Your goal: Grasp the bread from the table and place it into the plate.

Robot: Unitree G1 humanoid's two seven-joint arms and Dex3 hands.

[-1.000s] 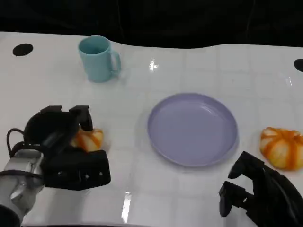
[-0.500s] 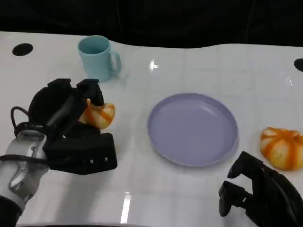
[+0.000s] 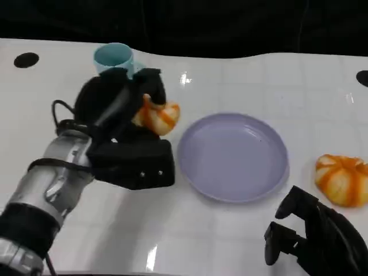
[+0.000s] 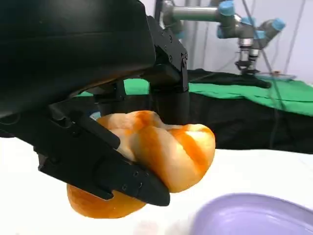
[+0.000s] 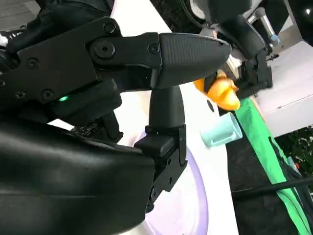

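Note:
My left hand point(image 3: 123, 118) grips an orange-and-cream striped bread roll point(image 3: 156, 117) and holds it in the air just left of the lilac plate point(image 3: 233, 156). In the left wrist view the roll point(image 4: 156, 156) sits pinched between black fingers point(image 4: 105, 166), with the plate's rim point(image 4: 254, 215) below and ahead of it. A second striped roll point(image 3: 340, 179) lies on the table right of the plate. My right hand point(image 3: 313, 238) rests low at the near right, fingers apart, holding nothing; its fingers point(image 5: 161, 54) are only slightly apart in the right wrist view, which also shows the carried roll point(image 5: 221, 92).
A light blue mug point(image 3: 115, 57) stands at the back left, partly behind my left hand, seen too in the right wrist view point(image 5: 222, 132). Dark round holes mark the white table at the far left point(image 3: 26, 60) and far right point(image 3: 362, 78).
My left hand has lifted the roll off the table and carried it up and to the right, toward the plate's left edge. The right hand and the other roll have stayed put.

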